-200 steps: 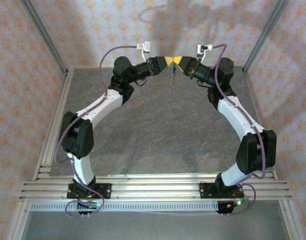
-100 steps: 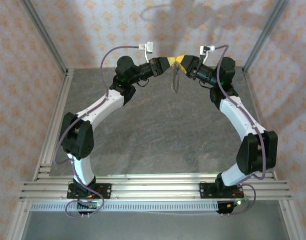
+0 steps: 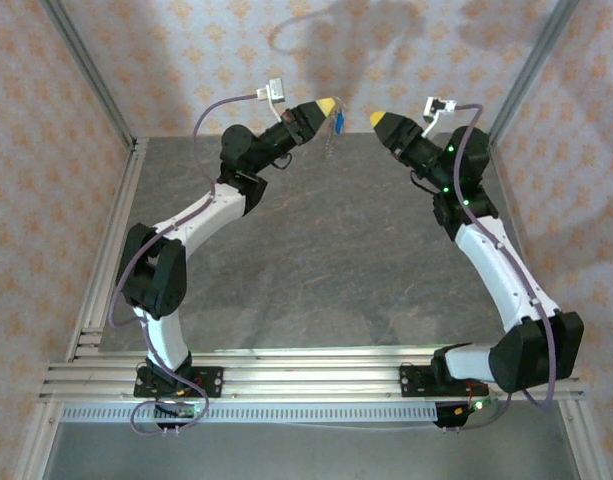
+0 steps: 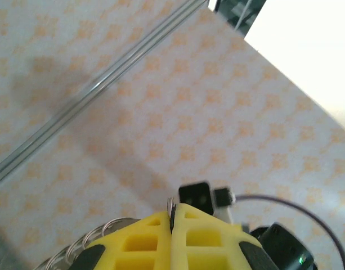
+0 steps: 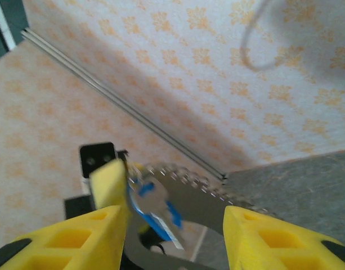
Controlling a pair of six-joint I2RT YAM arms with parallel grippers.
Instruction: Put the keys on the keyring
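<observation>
High above the back of the table, my left gripper (image 3: pixel 329 104) is shut on the keyring (image 3: pixel 332 142), whose thin chain-like band dangles below the yellow fingers. In the left wrist view a thin metal edge is pinched between the closed fingertips (image 4: pixel 186 216), and loops of the keyring (image 4: pixel 99 233) show to their left. The keys (image 3: pixel 338 122), one small blue-headed key, hang right beside those fingertips. My right gripper (image 3: pixel 377 119) stands open a short way to the right, holding nothing. From the right wrist, the blue key (image 5: pixel 152 211) and the band (image 5: pixel 189 179) hang between the spread right fingers (image 5: pixel 76 236).
Patterned walls enclose the grey table (image 3: pixel 326 260) on three sides, with metal posts (image 3: pixel 86 70) at the back corners. An aluminium rail (image 3: pixel 306 378) runs along the near edge by the arm bases. Both arms reach high towards the back wall.
My right gripper has opened and drawn back to the right, letting go. The left gripper has lifted up and slightly left, carrying the keyring and blue key with it.
</observation>
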